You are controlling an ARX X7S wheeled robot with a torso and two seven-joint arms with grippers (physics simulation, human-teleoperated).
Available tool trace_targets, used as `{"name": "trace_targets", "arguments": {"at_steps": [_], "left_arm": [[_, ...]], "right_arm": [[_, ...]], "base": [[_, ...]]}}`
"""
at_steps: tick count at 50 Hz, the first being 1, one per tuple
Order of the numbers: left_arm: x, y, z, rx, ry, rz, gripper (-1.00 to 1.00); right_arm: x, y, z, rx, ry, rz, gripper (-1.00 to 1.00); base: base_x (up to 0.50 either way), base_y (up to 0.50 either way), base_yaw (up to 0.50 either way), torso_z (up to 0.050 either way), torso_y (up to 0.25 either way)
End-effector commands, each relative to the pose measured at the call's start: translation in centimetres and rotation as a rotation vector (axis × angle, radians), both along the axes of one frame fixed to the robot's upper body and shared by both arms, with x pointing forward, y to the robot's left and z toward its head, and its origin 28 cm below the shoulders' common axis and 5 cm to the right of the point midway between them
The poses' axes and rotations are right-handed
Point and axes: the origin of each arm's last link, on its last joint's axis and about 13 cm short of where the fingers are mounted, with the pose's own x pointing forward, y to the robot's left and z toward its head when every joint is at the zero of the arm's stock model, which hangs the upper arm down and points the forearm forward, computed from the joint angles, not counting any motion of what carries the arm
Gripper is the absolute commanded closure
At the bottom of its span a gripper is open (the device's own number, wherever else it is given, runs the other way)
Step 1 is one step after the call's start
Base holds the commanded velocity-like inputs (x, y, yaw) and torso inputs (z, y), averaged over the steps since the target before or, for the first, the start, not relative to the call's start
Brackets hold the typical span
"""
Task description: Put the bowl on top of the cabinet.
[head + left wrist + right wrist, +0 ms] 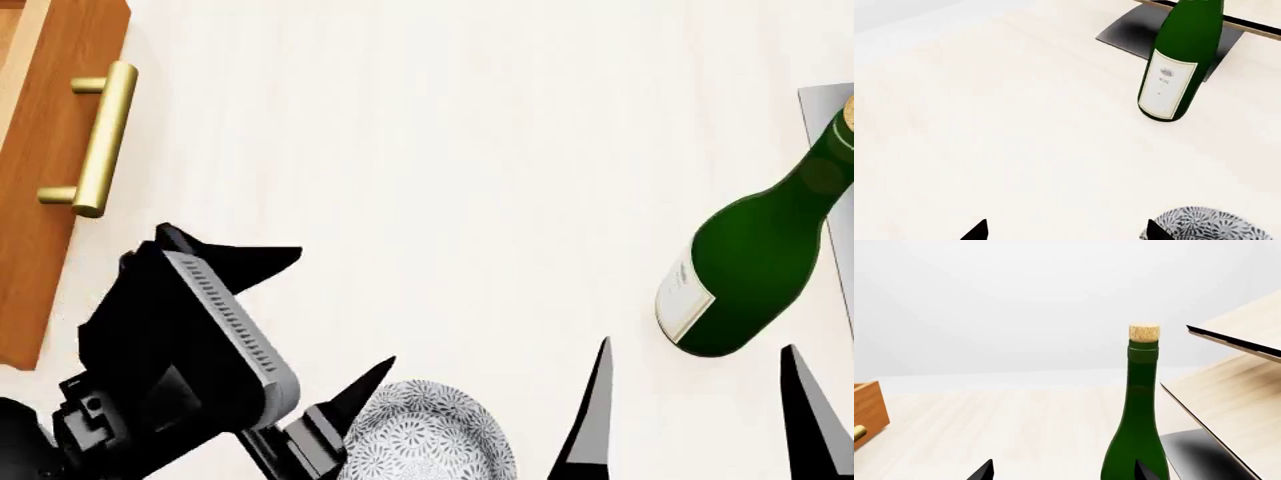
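One bowl [434, 435] beside the parted left hand [327, 320], cabinet [40, 150] well apart.

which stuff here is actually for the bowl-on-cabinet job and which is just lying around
For the job: bowl, cabinet, left gripper open beside the bowl.

Just lying about: green bottle, pale rack behind it, right gripper open near the bottle.

The head view looks steeply down on the pale wooden bench [441, 150]. Both wrist views sit low and close, and all three share the green corked wine bottle [747, 275].
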Motion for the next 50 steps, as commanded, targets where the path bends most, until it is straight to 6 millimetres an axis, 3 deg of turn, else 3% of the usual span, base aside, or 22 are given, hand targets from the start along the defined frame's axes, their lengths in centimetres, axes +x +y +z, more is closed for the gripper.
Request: {"name": "trace_targets", "arguments": {"at_steps": [1, 14, 35, 50], "left_arm": [[1.3, -1.1, 0.0, 0.282, 0.076, -0.158, -1.0], [2.1, -1.5, -1.0, 0.482, 0.15, -0.226, -1.0], [4.5, -1.0, 0.2, 0.431, 0.128, -0.083, -1.0], [4.8, -1.2, -1.0, 0.463, 0.11, -0.082, -1.0]], "right_arm": [[-0.1, 0.0, 0.1, -0.003, -0.004, 0.001, -1.0], [-0.1, -0.1, 0.1, -0.004, -0.008, 0.0, -1.0], [-0.1, -0.1, 0.1, -0.002, -0.007, 0.003, -1.0], [-0.1, 0.0, 0.0, -0.009, -0.005, 0.013, -1.0]], "base": [[0.0, 0.0, 0.0, 0.0, 0.0], [0.0, 0.0, 0.0, 0.0, 0.0], [0.0, 0.0, 0.0, 0.0, 0.0], [0.0, 0.0, 0.0, 0.0, -0.003]]}}
